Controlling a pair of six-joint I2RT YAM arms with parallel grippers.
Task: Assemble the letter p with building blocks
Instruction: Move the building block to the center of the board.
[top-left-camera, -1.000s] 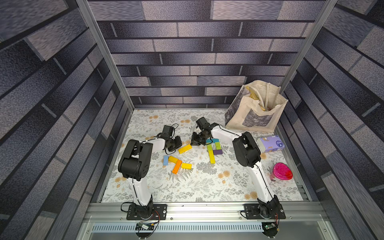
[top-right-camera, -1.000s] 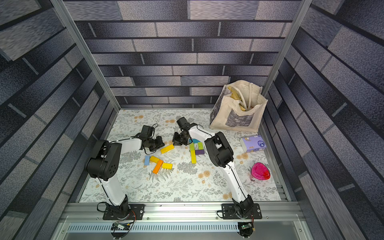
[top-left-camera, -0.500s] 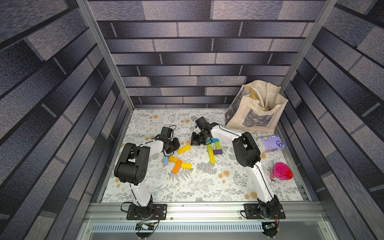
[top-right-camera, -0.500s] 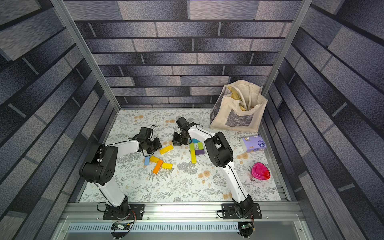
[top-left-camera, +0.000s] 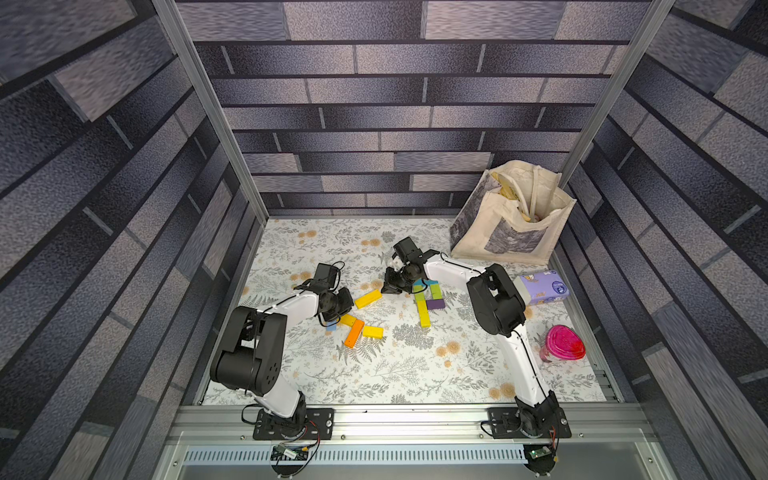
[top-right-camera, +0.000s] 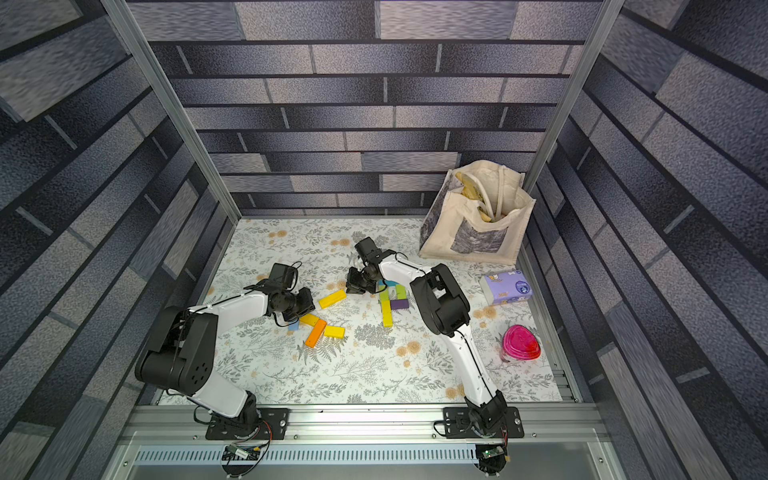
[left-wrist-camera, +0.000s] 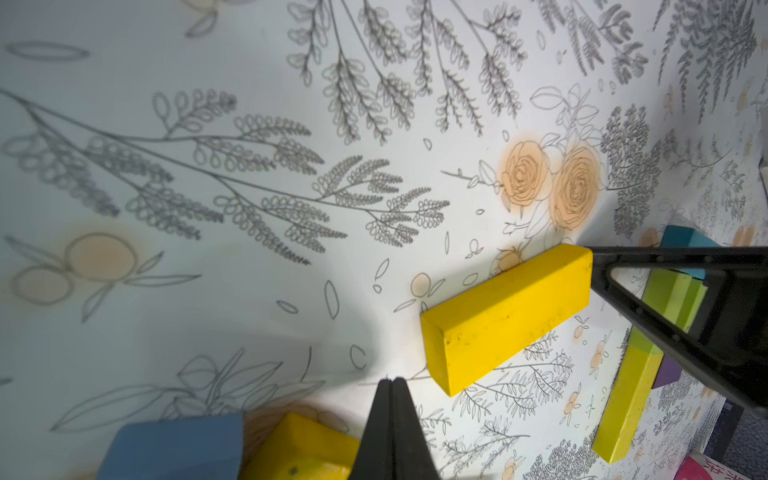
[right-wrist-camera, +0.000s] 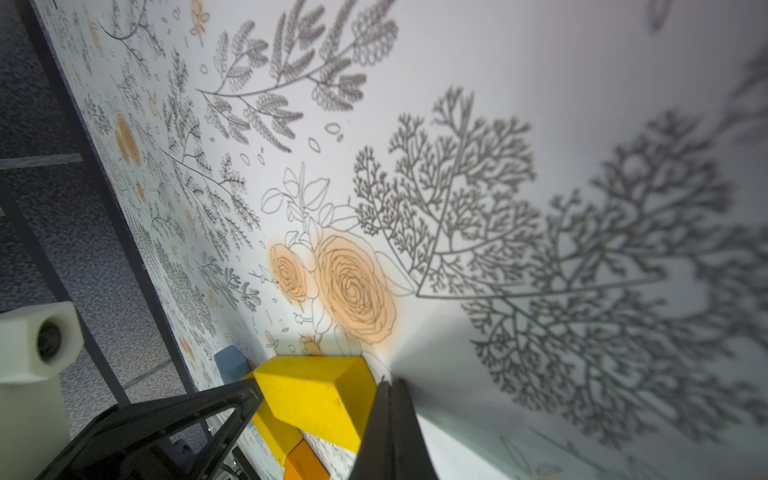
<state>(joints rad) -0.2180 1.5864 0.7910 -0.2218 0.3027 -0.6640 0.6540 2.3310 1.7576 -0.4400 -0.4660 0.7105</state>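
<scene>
- The left pincer (left-wrist-camera: 390, 386) is seen fully closed, with its two fingers pressed together, and nothing is held in it.
- It is placed low over the tabletop (top-left-camera: 395, 374), between a single yellow block (top-left-camera: 368, 298) and a loose group of blocks.
- In this group an orange block (top-left-camera: 354, 333), a light blue block (top-left-camera: 331, 326) and two small yellow blocks (top-left-camera: 372, 331) are lying flat, close together.
- The right pincer (right-wrist-camera: 390, 384) is also closed completely, and it is empty.
- Its tips are set at the far end of the single yellow block; real contact cannot be told for sure.
- Just beside the right pincer a second group is laid out: lime green blocks (top-left-camera: 423, 313) in a line, teal blocks (top-left-camera: 435, 288) at the far end of the line, and a purple block (top-left-camera: 435, 304) touching its side.
- At the right side of the tabletop a cloth bag (top-left-camera: 511, 224), a lilac tissue pack (top-left-camera: 540, 289) and a pink container (top-left-camera: 565, 343) are found, well apart from the blocks.
</scene>
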